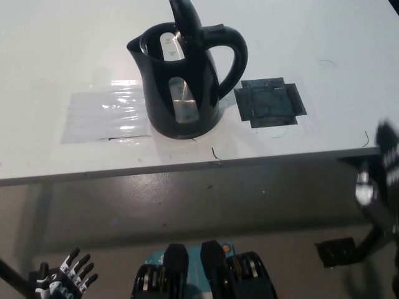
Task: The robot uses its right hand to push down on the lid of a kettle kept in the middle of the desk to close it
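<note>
A black electric kettle [181, 81] stands in the middle of the white desk [312, 37], handle to the right and spout to the left. Its lid [185, 18] is tipped up, nearly upright, so the kettle's mouth is uncovered. My black right hand [388, 156] shows blurred at the right edge, just beyond the desk's front corner and well to the right of and below the kettle. My left hand [62, 277] rests low at the bottom left, off the desk, fingers spread and holding nothing.
A clear plastic sheet [106, 115] lies flat on the desk left of the kettle. A dark square patch [270, 103] lies to the kettle's right. The desk's front edge [187, 167] runs across the picture, with grey floor below it.
</note>
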Robot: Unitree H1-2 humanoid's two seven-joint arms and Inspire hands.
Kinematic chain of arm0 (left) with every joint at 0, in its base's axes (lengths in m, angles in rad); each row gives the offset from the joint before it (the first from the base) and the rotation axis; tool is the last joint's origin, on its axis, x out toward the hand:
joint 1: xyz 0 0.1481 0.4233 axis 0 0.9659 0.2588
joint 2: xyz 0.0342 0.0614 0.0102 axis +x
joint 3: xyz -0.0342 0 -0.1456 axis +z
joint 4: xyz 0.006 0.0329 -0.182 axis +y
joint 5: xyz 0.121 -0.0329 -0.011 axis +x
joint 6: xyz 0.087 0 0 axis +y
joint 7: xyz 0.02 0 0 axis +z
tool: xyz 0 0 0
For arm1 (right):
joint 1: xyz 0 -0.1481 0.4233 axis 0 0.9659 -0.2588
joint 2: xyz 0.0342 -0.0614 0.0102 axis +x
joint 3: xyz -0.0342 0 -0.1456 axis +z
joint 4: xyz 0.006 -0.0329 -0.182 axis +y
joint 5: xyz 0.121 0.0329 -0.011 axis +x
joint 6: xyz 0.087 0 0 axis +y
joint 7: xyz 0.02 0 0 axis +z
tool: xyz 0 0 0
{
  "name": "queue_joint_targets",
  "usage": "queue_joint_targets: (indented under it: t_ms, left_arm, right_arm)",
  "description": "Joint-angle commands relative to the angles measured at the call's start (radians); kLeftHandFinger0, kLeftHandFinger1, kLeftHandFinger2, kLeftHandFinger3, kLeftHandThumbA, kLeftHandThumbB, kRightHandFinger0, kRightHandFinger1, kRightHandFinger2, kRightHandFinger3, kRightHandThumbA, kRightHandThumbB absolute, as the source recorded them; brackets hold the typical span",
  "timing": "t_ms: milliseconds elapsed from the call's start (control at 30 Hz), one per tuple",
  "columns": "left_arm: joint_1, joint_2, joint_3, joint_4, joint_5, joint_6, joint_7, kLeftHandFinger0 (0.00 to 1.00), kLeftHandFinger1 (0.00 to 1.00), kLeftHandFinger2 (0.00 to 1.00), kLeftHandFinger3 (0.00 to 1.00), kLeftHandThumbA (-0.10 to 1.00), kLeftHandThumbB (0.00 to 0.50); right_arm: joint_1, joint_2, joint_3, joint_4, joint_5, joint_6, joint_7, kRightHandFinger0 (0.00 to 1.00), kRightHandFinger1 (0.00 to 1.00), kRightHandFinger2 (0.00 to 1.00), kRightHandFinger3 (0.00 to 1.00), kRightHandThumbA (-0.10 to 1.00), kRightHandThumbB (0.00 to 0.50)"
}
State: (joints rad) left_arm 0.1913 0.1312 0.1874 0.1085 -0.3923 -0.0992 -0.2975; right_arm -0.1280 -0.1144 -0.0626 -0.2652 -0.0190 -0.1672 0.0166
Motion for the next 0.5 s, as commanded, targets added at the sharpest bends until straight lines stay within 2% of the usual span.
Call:
queue_joint_targets:
  t_ms: [0, 33, 67, 100, 167, 233, 467]
  left_arm:
    - [0.029, 0.030, 0.031, -0.029, -0.082, -0.099, -0.083, 1.00, 1.00, 1.00, 1.00, 1.00, 0.484]
    - [0.034, 0.030, 0.029, -0.028, -0.076, -0.103, -0.082, 1.00, 1.00, 1.00, 1.00, 1.00, 0.479]
    - [0.034, 0.030, 0.030, -0.029, -0.075, -0.100, -0.080, 1.00, 1.00, 1.00, 1.00, 1.00, 0.479]
    - [0.034, 0.029, 0.031, -0.028, -0.070, -0.103, -0.077, 1.00, 1.00, 1.00, 1.00, 1.00, 0.472]
    - [0.040, 0.023, 0.025, -0.030, -0.074, -0.096, -0.081, 1.00, 1.00, 1.00, 1.00, 1.00, 0.477]
    - [0.046, 0.020, 0.021, -0.031, -0.079, -0.089, -0.087, 1.00, 1.00, 1.00, 1.00, 1.00, 0.480]
    - [0.073, 0.018, 0.004, -0.039, -0.081, -0.083, -0.105, 1.00, 1.00, 1.00, 1.00, 1.00, 0.486]
  right_arm:
    - [-0.519, 0.009, 0.058, -0.358, -0.166, 0.408, 0.055, 1.00, 1.00, 1.00, 1.00, 0.34, 0.159]
    - [-0.602, 0.030, 0.073, -0.322, -0.185, 0.458, 0.051, 1.00, 1.00, 1.00, 1.00, 0.42, 0.125]
    - [-0.639, 0.039, 0.080, -0.303, -0.186, 0.479, 0.048, 1.00, 1.00, 1.00, 1.00, 0.43, 0.117]
    - [-0.680, 0.046, 0.088, -0.282, -0.168, 0.519, 0.048, 1.00, 1.00, 1.00, 1.00, 0.53, 0.094]
    - [-0.826, 0.107, 0.099, -0.145, -0.119, 0.571, 0.012, 1.00, 1.00, 1.00, 1.00, 0.58, 0.031]
    - [-0.892, 0.135, 0.109, -0.035, -0.135, 0.552, -0.007, 1.00, 1.00, 1.00, 1.00, 0.67, 0.008]
    - [-0.978, 0.213, 0.109, 0.256, -0.120, 0.468, -0.068, 1.00, 1.00, 1.00, 1.00, 0.66, 0.000]
